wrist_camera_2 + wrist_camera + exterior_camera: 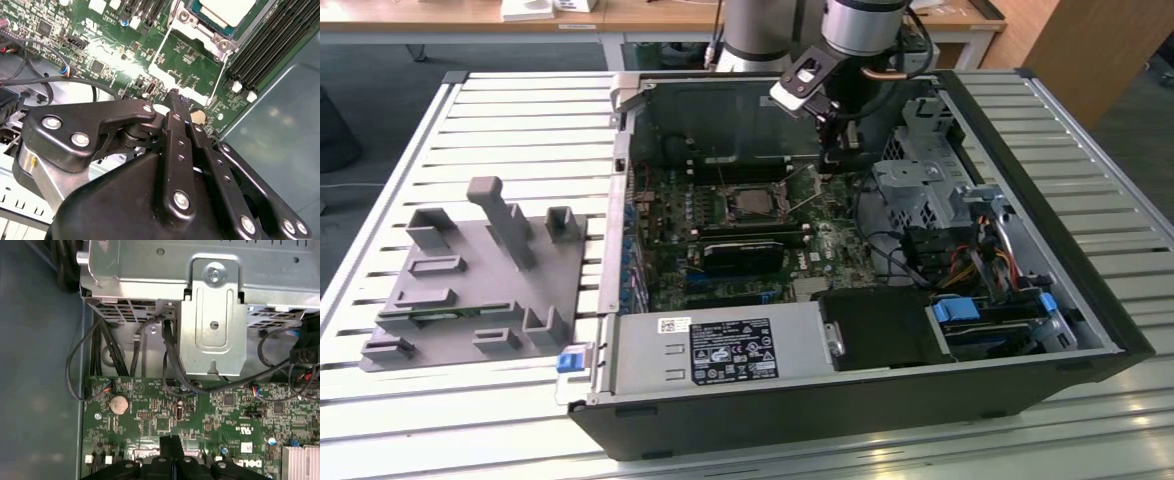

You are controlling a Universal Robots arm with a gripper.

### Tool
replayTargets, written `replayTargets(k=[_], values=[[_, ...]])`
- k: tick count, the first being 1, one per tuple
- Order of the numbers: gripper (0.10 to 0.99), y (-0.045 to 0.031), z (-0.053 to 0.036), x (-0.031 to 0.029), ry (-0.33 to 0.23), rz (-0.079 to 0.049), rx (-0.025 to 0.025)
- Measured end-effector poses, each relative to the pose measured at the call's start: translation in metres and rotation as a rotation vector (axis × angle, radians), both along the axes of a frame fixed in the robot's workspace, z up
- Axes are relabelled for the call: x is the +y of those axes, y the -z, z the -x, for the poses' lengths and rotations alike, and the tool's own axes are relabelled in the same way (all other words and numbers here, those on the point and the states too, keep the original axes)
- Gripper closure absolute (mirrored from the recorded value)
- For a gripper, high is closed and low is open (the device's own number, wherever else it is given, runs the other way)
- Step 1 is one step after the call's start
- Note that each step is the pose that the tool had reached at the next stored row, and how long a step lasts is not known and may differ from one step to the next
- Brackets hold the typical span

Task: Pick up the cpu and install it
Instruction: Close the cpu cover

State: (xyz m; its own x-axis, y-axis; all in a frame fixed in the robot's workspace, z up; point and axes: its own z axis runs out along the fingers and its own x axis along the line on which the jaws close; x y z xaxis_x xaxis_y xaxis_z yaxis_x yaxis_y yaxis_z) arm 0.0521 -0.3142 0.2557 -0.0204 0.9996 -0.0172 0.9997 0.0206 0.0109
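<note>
A grey plastic fixture plate with upright posts (467, 280) lies on the silver slatted metal table (494, 110), near its edge at the exterior view's left. An open black metal computer case (1067, 200) lies just beside the plate and stops short of the table's opposite edge. Inside the case, a green motherboard (667, 260) covers the floor. A silver box-shaped power supply (720, 350) runs along the near wall, and a silver sheet-metal drive cage (914, 185) stands toward the far corner at the exterior view's right. The small square silver-topped cpu (227, 10) sits in the metal-framed socket (187, 20) on the board. The black gripper (834, 150) hangs between the socket and the cage.
</note>
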Motion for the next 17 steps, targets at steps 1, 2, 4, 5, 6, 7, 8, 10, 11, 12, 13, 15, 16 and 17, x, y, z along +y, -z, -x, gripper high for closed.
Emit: replayTargets(k=[1, 2, 4, 5, 6, 7, 8, 10, 11, 12, 13, 15, 16, 17], values=[[0.980, 0.0006, -0.0011, 0.0010, 0.000, 0.000, 0.0000], [0.980, 0.0012, -0.0022, 0.0024, 0.000, 0.000, 0.0000], [0.980, 0.0024, -0.0045, 0.0051, 0.000, 0.001, 0.0002], [0.980, 0.0033, -0.0055, 0.0062, 0.000, 0.002, 0.0003], [0.980, 0.0042, -0.0064, 0.0069, 0.000, 0.002, 0.0004], [0.980, 0.0054, -0.0073, 0.0073, 0.000, 0.001, 0.0005], [0.980, 0.0065, -0.0083, 0.0076, 0.000, 0.002, 0.0007], [0.980, 0.0087, -0.0106, 0.0082, 0.000, 0.002, 0.0015], [0.980, 0.0098, -0.0117, 0.0085, 0.000, 0.002, 0.0020], [0.980, 0.0108, -0.0126, 0.0086, 0.000, 0.002, 0.0027], [0.980, 0.0118, -0.0132, 0.0086, 0.000, 0.002, 0.0035], [0.980, 0.0148, -0.0132, 0.0086, 0.000, 0.002, 0.0060], [0.980, 0.0160, -0.0132, 0.0086, 0.000, 0.002, 0.0075], [0.980, 0.0169, -0.0130, 0.0086, 0.000, 0.002, 0.0085]])
